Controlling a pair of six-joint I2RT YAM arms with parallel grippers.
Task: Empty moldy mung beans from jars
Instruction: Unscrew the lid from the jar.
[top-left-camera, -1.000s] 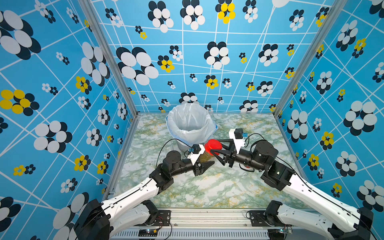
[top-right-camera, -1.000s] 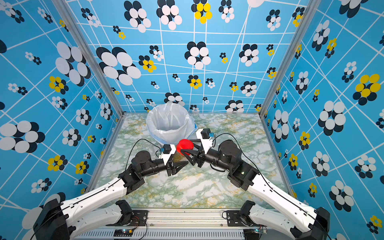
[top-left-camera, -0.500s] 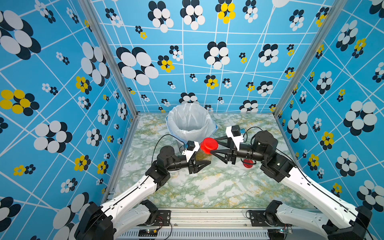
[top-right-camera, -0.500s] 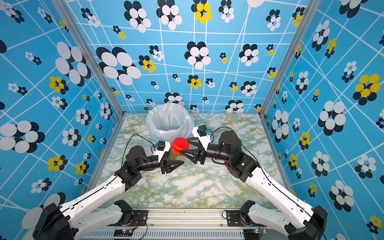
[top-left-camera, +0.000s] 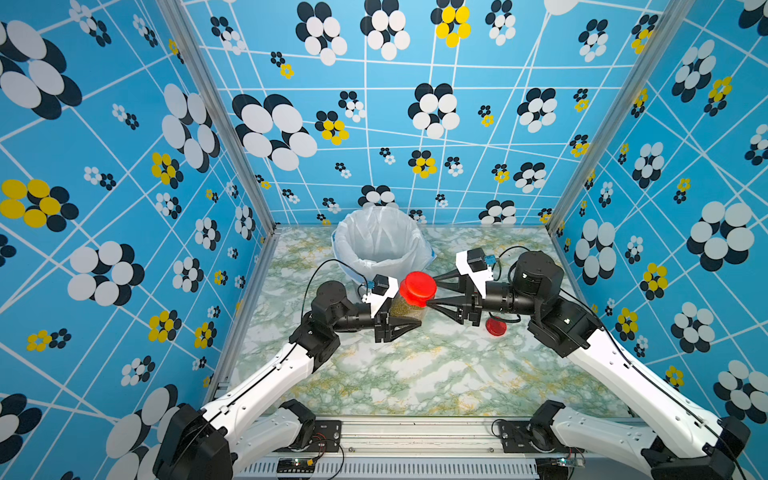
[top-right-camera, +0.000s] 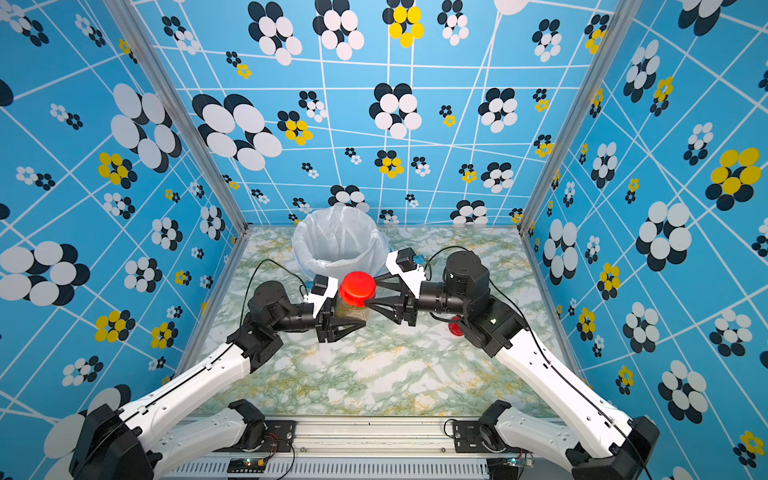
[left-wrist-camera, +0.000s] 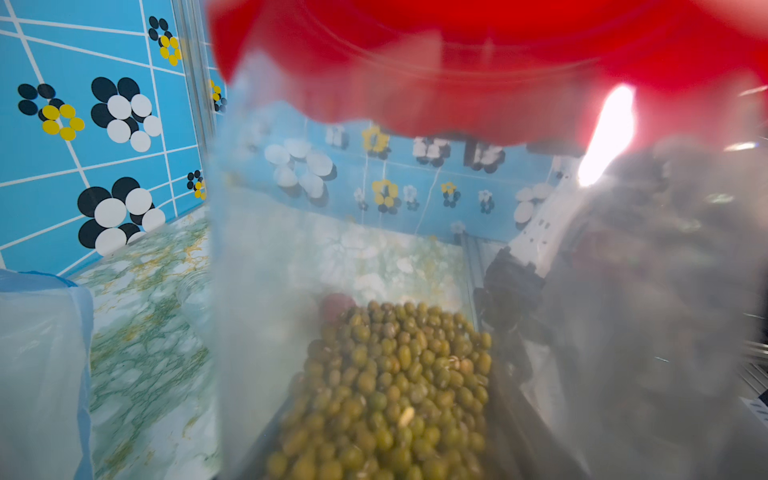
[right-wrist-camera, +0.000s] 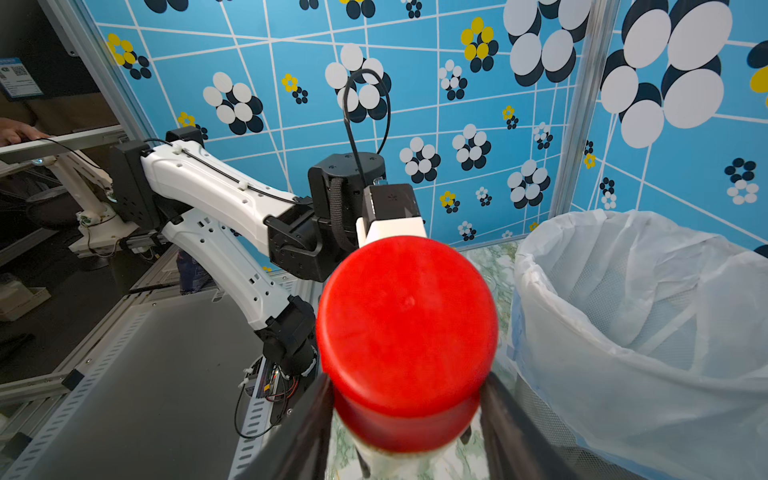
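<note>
Your right gripper (right-wrist-camera: 407, 388) has its two black fingers at opposite sides of the red lid (right-wrist-camera: 405, 324), but it is still part open, not yet closed on that lid. In both top views it reaches in level from the side. Your left gripper (top-left-camera: 404, 316) is clamped on the clear wall of the jar (top-left-camera: 409, 308) below the lid. It holds the jar roughly upright, just in front of the bin, and it seems to be raised off the marble tabletop (top-left-camera: 415, 374).

Treat the jar as stiff, smooth-walled and fairly light. I judge it likely to spin or slip in a loose grip, so hold it low on the wall, where your left fingers already sit. Take the lid by its smooth side, not by its flat top.

The lid is on, and the jar holds mung beans (left-wrist-camera: 395, 382), olive-green grains that fill only its lower part and are banked toward one side. Loose grains like these should shift and run out fast once the jar tips. The bin (top-left-camera: 353, 259) stands open with a white plastic liner, and no beans show in the part of the liner you can see. A second red lid (top-left-camera: 495, 326) lies loose on the tabletop under your right arm.
</note>
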